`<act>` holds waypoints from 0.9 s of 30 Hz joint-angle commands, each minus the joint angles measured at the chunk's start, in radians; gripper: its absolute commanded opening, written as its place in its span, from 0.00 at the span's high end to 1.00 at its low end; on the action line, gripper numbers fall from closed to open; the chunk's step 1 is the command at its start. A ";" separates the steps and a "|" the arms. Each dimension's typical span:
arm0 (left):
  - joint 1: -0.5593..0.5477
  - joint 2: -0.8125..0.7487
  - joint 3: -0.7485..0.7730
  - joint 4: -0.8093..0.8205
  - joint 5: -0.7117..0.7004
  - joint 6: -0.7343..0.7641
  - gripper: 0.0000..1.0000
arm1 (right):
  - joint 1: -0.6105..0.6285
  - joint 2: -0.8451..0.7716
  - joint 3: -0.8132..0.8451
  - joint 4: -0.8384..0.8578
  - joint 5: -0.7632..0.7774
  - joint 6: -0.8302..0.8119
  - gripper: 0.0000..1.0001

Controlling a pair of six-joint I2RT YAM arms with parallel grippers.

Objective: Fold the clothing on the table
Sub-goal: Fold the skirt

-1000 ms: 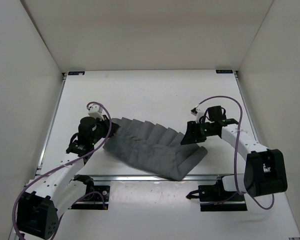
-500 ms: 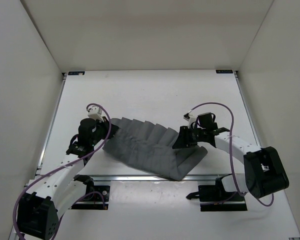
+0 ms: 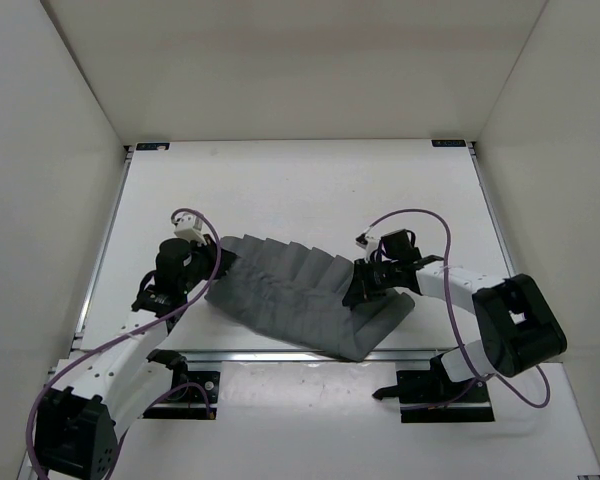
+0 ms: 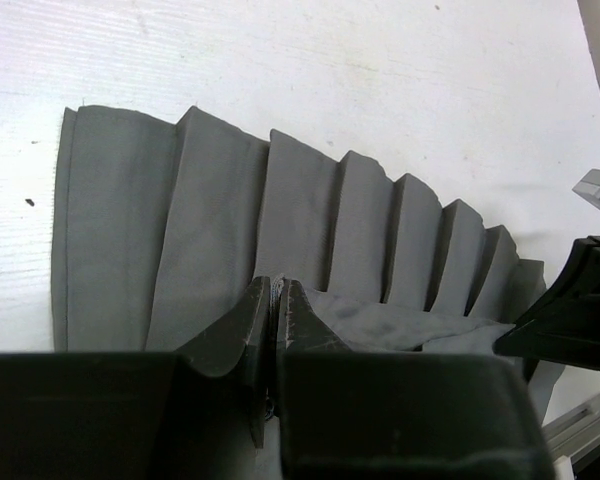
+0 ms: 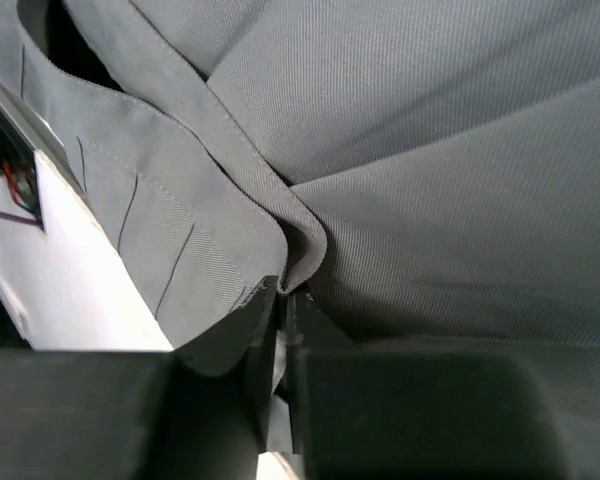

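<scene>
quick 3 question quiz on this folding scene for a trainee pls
1. True or false: the right end effector is shut on a fold of the clothing.
2. How does the clothing lie? A) spread flat and smooth B) gathered in pleat-like ridges C) rolled into a ball
3. Fill in: in the top view, the left end effector grips the clothing at its ___ end.

Key: 1 true; 2 B; 3 left

Clothing (image 3: 290, 295) on the table (image 3: 280, 185), near edge, between left tool (image 3: 216, 272) and right tool (image 3: 358, 290).
</scene>
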 commanded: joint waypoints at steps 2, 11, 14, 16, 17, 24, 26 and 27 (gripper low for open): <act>0.012 -0.017 -0.002 -0.001 -0.017 -0.004 1.00 | 0.002 -0.026 0.017 0.044 0.011 0.026 0.99; 0.070 0.113 0.195 0.094 -0.021 0.033 1.00 | -0.247 -0.037 0.492 -0.242 -0.069 -0.142 1.00; 0.106 0.272 0.364 0.223 0.025 0.016 1.00 | -0.265 0.190 0.875 -0.337 -0.043 -0.209 1.00; 0.130 0.396 0.573 0.277 0.090 -0.002 1.00 | -0.274 0.306 1.179 -0.503 -0.009 -0.252 1.00; 0.141 0.459 0.637 0.257 0.099 0.006 1.00 | -0.280 0.404 1.419 -0.545 0.003 -0.262 1.00; 0.116 0.561 0.946 0.150 0.110 0.076 1.00 | -0.331 0.355 1.426 -0.472 -0.027 -0.265 1.00; 0.100 0.503 0.796 0.189 0.108 0.061 1.00 | -0.314 0.311 1.296 -0.439 -0.018 -0.278 1.00; 0.097 0.481 0.756 0.212 0.098 0.056 1.00 | -0.313 0.272 1.189 -0.422 -0.016 -0.308 1.00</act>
